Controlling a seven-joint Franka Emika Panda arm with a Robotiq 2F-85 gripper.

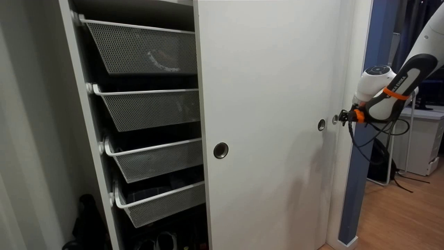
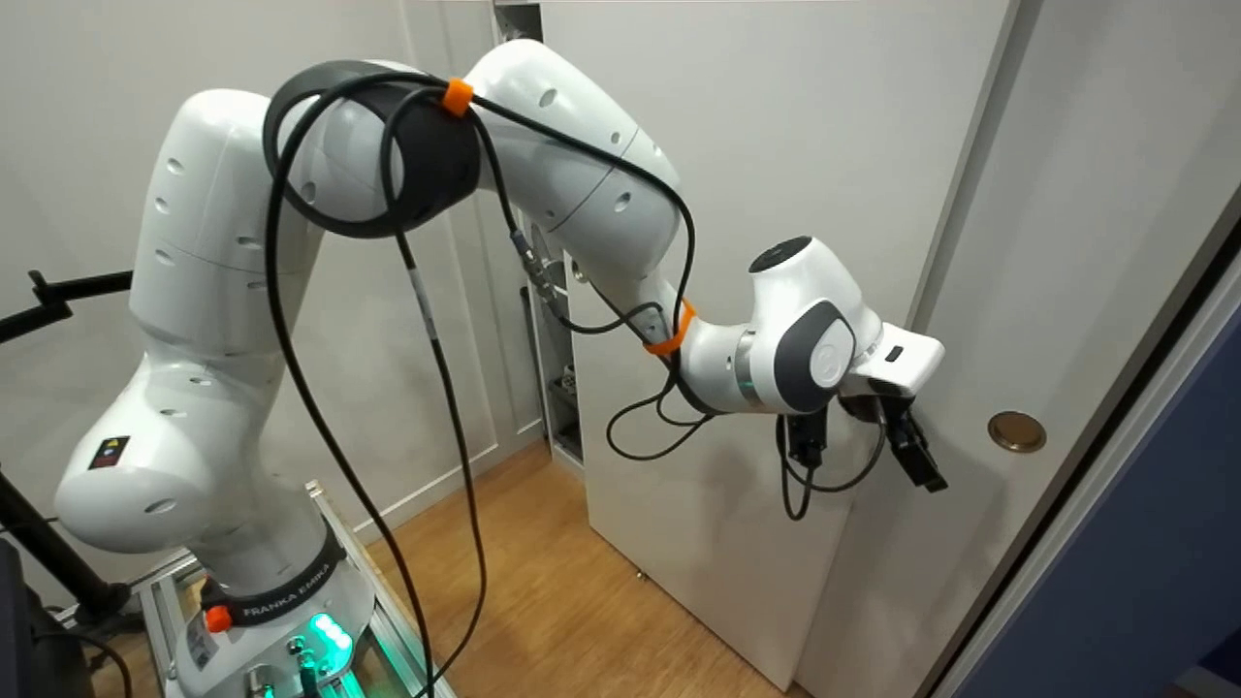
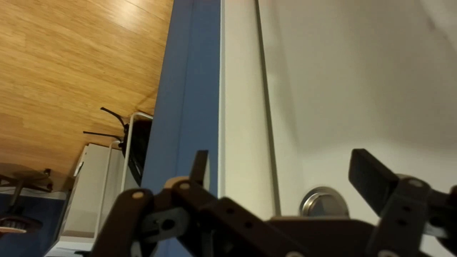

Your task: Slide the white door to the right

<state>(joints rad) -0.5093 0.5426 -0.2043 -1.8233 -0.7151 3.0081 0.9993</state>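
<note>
White door (image 1: 267,111) in both exterior views

In an exterior view, four wire-mesh drawers (image 1: 152,110) sit one above another in a white frame (image 1: 86,107), the lowest holding something dark (image 1: 149,195); a black shape (image 1: 89,222) stands low to their left, too dim to make out. Beyond a blue wall (image 1: 356,191), near a white cabinet (image 1: 421,146), is a black bag (image 1: 380,171), its straps (image 3: 103,134) trailing over the wooden floor (image 1: 399,218). A black pole (image 2: 44,538) slants in an exterior view.
</note>
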